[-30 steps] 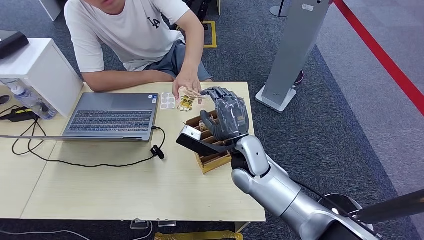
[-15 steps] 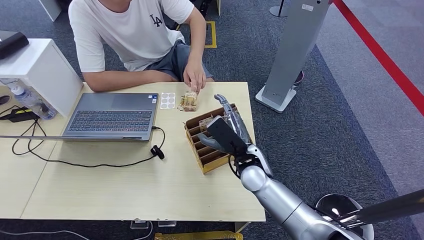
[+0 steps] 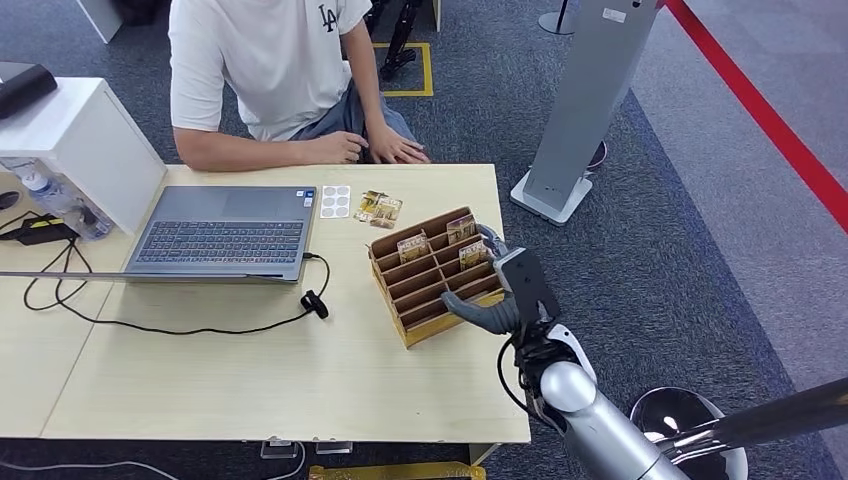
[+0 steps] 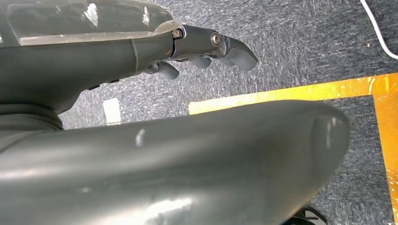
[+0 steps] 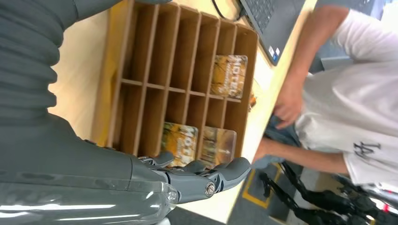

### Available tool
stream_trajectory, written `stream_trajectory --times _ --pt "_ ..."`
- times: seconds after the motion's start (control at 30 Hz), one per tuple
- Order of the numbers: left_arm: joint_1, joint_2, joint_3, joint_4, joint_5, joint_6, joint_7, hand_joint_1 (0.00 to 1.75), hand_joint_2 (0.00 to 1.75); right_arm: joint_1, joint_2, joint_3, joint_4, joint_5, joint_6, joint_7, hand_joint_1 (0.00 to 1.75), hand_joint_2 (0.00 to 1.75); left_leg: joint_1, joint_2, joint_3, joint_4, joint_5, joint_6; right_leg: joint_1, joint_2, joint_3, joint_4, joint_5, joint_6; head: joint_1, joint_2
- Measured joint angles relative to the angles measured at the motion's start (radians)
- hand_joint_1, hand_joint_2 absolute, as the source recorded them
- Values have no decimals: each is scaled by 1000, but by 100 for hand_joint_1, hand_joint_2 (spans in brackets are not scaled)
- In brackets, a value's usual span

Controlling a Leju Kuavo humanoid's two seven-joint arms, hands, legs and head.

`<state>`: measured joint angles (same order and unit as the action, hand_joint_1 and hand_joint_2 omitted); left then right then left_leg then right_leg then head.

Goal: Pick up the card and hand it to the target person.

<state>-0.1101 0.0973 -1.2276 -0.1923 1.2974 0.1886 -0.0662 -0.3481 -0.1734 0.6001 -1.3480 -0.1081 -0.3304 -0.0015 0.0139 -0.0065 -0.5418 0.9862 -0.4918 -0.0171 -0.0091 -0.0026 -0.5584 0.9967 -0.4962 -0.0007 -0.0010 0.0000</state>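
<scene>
Judging from how things lie, the handover looks complete or near complete. Two cards (image 3: pixel 377 207) lie flat on the tabletop (image 3: pixel 250 370), just beyond the far edge of the wooden card rack (image 3: pixel 432 272) and close to the person (image 3: pixel 270 70) seated at the tabletop's far side. That person's hands (image 3: pixel 395 150) rest at the far edge, apart from the cards. Which of the two was the one delivered cannot be told.

Right hand (image 3: pixel 497 292): positioned at the near right corner of the rack, above the tabletop edge. Its fingers (image 5: pixel 225 173) are extended and slightly curled, and nothing is held in them, as the right wrist view confirms. Three further cards (image 5: pixel 228 76) stand in the rack's compartments, untouched.

Left hand (image 4: pixel 155 47): hanging over carpeted floor with yellow tape (image 4: pixel 281 93), well away from the rack. Its fingers are loosely curled with nothing visible in them; the palm side is partly hidden.

A laptop (image 3: pixel 225 232) sits on the tabletop to the left of the rack, with a cable (image 3: pixel 180 325) trailing in front of it.

Remaining work, in my judgement: at most, drawing the right arm clear of the rack.
</scene>
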Motion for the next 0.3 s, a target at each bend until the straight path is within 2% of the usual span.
stream_trajectory --times 0.17,0.3 --pt "0 3 0 0 -3 1 1 0 0 67 -42 -30 -68 -100 98 32 0 175 0 0 0 0 0 0 0 0 0 0 0 0 1 0" --pt "0 6 0 0 -10 0 4 0 0 104 -62 -48 -95 -147 135 30 0 175 0 0 0 0 0 0 0 0 0 0 0 0 1 0"
